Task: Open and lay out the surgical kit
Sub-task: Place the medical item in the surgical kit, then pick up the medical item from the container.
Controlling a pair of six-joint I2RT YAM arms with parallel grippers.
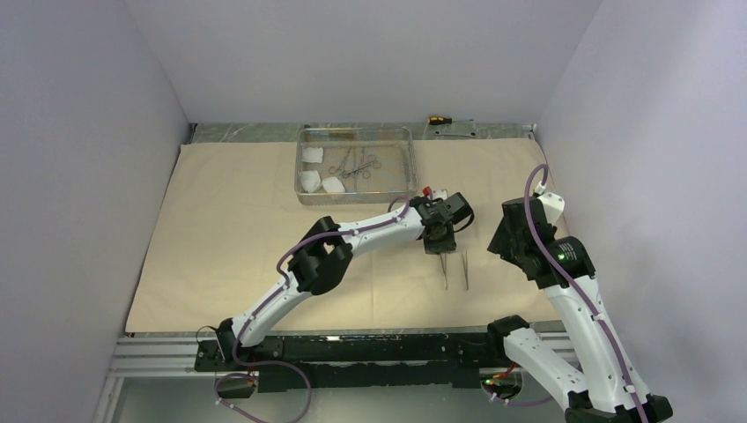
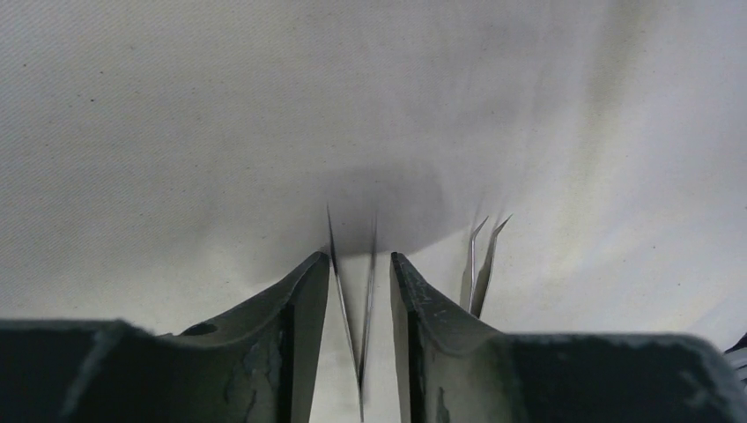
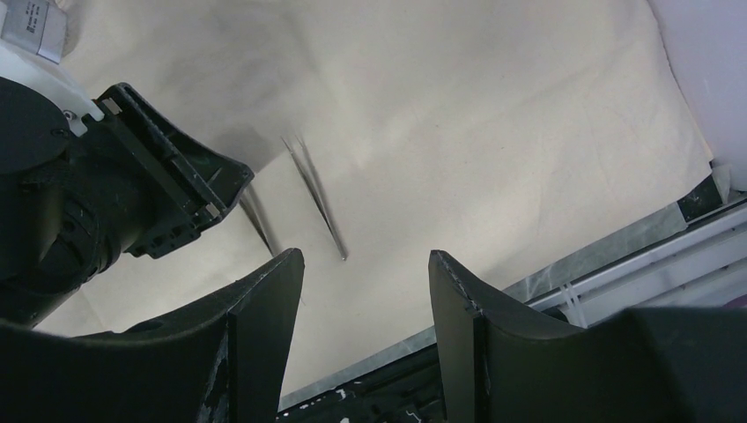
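Note:
The beige wrap cloth [image 1: 229,229] lies spread flat. At its back stands the wire-mesh tray [image 1: 357,129] holding three white gauze pads [image 1: 310,157] and the ring-handled clamps [image 1: 355,165]. Two tweezers lie side by side on the cloth's right part. My left gripper [image 1: 438,249] hangs low over the left tweezers [image 2: 341,295], its jaws [image 2: 357,257] open, a fingertip on either side. The other tweezers [image 2: 476,273] lie just to the right. My right gripper [image 3: 366,256] hovers open and empty over the cloth, near the tweezers [image 3: 317,189].
A yellow-handled screwdriver [image 1: 436,119] and a grey plate [image 1: 454,129] lie behind the cloth at the back right. Walls close in on both sides. A metal rail [image 1: 352,348] runs along the table's near edge.

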